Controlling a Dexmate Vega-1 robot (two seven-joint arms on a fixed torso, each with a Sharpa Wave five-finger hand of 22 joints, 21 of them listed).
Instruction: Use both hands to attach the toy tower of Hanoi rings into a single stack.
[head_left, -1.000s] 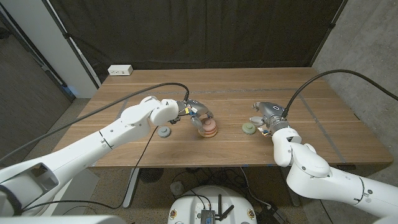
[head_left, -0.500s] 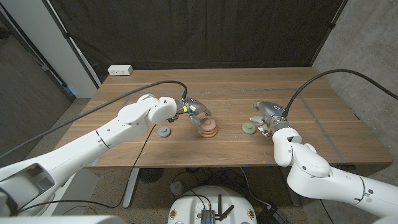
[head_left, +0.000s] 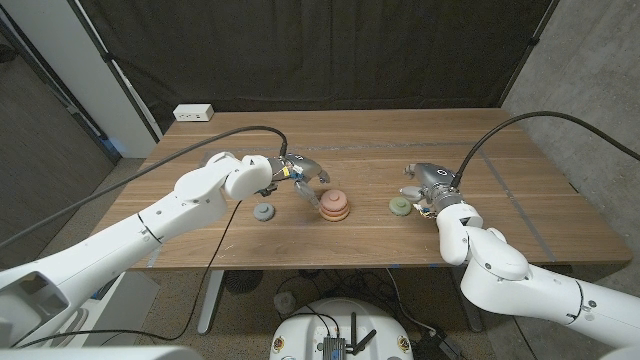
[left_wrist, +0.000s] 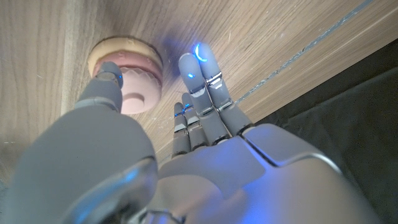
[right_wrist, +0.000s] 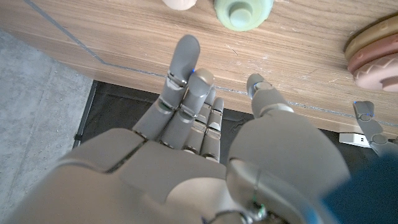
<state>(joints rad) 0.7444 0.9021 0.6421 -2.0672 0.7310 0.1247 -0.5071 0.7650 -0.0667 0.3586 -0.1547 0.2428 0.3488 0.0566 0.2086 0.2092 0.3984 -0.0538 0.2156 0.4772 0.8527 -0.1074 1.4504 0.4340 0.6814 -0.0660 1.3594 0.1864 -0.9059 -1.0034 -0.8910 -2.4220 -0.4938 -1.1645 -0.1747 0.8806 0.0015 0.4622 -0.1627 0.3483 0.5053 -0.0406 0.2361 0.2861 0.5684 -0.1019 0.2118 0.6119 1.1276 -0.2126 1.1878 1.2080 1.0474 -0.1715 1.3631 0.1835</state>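
Dark curtains hang behind the wooden table (head_left: 500, 160), where a white power strip (head_left: 193, 113) sits at the far left corner. From the head view, the ring stack (head_left: 334, 205), pink on a tan base, stands near the table's middle; the left hand (head_left: 301, 172) hovers just beside it, fingers spread, holding nothing. A grey ring (head_left: 264, 211) lies left of the stack and a green ring (head_left: 401, 206) right of it, just beside the right hand (head_left: 430, 188), also released. From the left wrist view, the fingers (left_wrist: 202, 93) reach past the stack, apart from it. From the right wrist view, loose fingers (right_wrist: 186, 81) point toward the green ring
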